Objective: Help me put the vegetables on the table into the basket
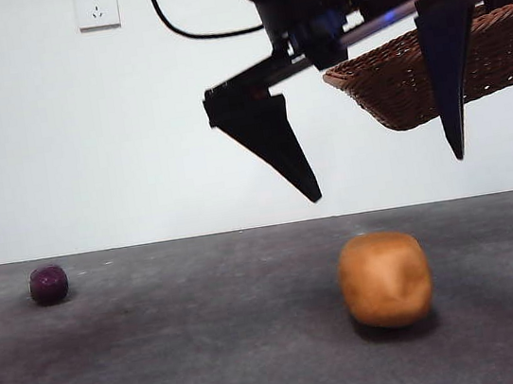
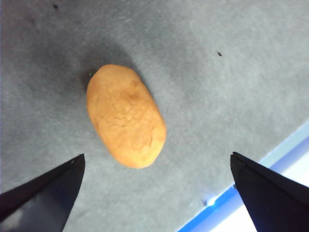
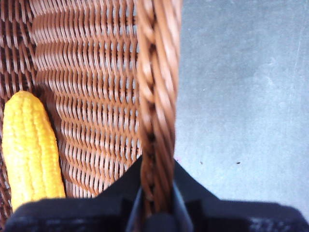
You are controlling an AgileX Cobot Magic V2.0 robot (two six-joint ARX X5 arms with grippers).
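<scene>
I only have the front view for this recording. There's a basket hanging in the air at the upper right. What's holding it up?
Observer: The right gripper is clamped on the basket's braided rim, as the right wrist view shows.
Reviewer: Anything in the basket? I only see its underside.
Observer: Yes, a yellow corn cob lies inside against the woven bottom.
Reviewer: And the open black jaws over the potato, which arm is that?
Observer: The left gripper; its wrist view shows the potato on the table between its open jaws, untouched.
</scene>
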